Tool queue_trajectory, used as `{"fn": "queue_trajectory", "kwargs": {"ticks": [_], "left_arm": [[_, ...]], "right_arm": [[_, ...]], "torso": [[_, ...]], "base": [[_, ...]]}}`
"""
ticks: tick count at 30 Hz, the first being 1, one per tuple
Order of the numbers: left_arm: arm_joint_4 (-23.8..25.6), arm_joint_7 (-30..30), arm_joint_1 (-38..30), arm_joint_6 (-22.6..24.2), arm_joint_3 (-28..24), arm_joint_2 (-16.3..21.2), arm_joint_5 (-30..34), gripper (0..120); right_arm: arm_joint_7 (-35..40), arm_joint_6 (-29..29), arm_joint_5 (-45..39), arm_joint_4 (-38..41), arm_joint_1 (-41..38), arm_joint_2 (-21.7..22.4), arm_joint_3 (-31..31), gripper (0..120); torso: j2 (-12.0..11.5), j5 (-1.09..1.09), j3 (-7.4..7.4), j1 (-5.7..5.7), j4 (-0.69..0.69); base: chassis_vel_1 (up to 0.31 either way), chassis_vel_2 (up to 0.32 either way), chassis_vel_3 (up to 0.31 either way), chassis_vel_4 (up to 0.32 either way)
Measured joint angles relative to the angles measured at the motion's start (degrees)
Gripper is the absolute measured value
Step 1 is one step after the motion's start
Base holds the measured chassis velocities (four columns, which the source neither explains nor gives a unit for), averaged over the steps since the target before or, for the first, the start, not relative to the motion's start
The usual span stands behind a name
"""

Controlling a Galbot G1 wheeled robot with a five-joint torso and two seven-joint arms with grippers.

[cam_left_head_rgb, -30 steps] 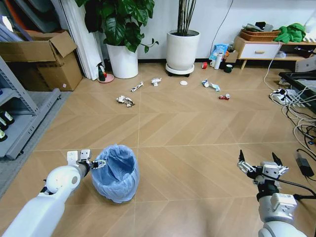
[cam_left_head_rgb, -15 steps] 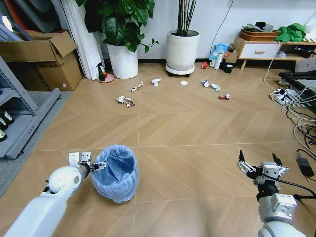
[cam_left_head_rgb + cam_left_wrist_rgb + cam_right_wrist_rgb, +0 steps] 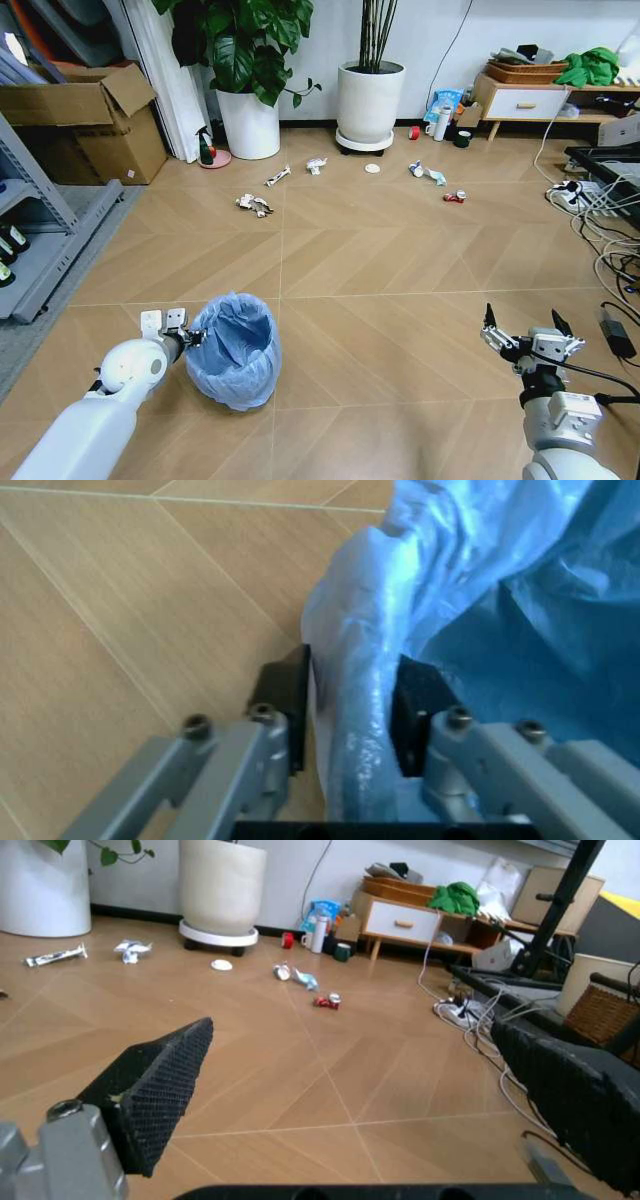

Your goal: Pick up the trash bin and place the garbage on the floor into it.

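The trash bin [image 3: 235,350], lined with a crinkled light-blue bag, stands on the floor near my left side. My left gripper [image 3: 194,337] is at its left rim. In the left wrist view the gripper [image 3: 350,709] has one pad outside and one inside, still closing on the bagged rim [image 3: 360,697]. The garbage lies far ahead: crumpled paper [image 3: 253,204], a wrapper [image 3: 277,176], another paper scrap [image 3: 316,164], a white disc [image 3: 372,168], blue-white packaging [image 3: 428,172] and red-white packaging [image 3: 455,196]. My right gripper [image 3: 520,332] [image 3: 370,1095] hangs open and empty, low on the right.
Two white plant pots [image 3: 249,122] [image 3: 369,100] stand behind the scraps. A cardboard box [image 3: 90,120] and a metal shelf [image 3: 40,240] are on the left. Cables [image 3: 600,220] cover the floor on the right, beside a low cabinet [image 3: 525,100].
My left gripper has slid a little lower along the bin's left rim and is closing on it. The right arm and the scraps have not moved.
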State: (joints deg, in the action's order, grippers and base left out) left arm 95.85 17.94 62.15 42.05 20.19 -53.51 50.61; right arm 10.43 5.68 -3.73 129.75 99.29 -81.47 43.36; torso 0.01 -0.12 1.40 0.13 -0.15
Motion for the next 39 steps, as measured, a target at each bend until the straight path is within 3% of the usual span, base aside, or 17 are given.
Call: {"fn": "queue_trajectory", "kwargs": {"ticks": [3,7,17,22,23,27,33,39], "left_arm": [[0.0,0.0,0.0,0.0,0.1,0.1,0.0,7],[0.1,0.1,0.1,0.0,0.3,-0.1,0.3,0],[5.3,2.3,2.8,-2.4,2.8,-2.3,1.3,0],[14.3,5.2,8.3,-4.8,8.6,-4.0,1.3,0],[14.3,5.2,8.3,-4.8,8.6,-4.0,1.3,0],[20.0,6.4,12.0,-8.4,11.5,-6.7,-4.0,0],[24.1,6.5,14.4,-12.1,11.6,-10.1,-8.4,0],[30.0,3.2,21.1,-15.7,12.1,-11.8,-17.9,0]], "right_arm": [[0.1,0.0,0.0,-0.2,-0.1,-0.1,-0.1,100],[0.4,0.1,-0.1,-0.3,-0.1,0.0,-0.1,100],[2.2,3.2,-2.3,0.4,-0.8,0.8,0.3,100],[2.7,4.1,-3.2,0.9,-1.5,1.6,0.7,100],[2.7,4.1,-3.2,0.9,-1.5,1.6,0.7,100],[2.7,4.1,-2.8,1.1,-1.6,1.6,0.9,100],[2.5,4.1,-0.9,1.6,-0.8,1.4,1.4,100],[2.3,4.0,0.2,2.3,-0.7,0.9,1.7,100]], "torso": [[0.0,0.0,0.0,0.0,0.0],[0.0,-0.02,0.0,0.0,-0.01],[0.0,0.01,0.01,0.01,0.0],[0.0,0.01,0.0,0.01,0.0],[0.0,0.01,0.0,0.01,0.0],[0.0,0.01,0.0,0.01,0.02],[0.0,0.01,0.0,0.01,-0.02],[0.0,0.0,0.0,0.0,0.03]], "base": [[0.0,0.0,0.0,0.0],[0.0,0.0,0.0,0.0],[0.0,0.0,0.0,0.0],[0.0,0.0,0.0,0.0],[0.0,0.0,0.0,0.0],[0.0,0.0,0.0,0.0],[0.0,0.0,0.0,0.0],[0.0,0.0,0.0,0.0]]}}
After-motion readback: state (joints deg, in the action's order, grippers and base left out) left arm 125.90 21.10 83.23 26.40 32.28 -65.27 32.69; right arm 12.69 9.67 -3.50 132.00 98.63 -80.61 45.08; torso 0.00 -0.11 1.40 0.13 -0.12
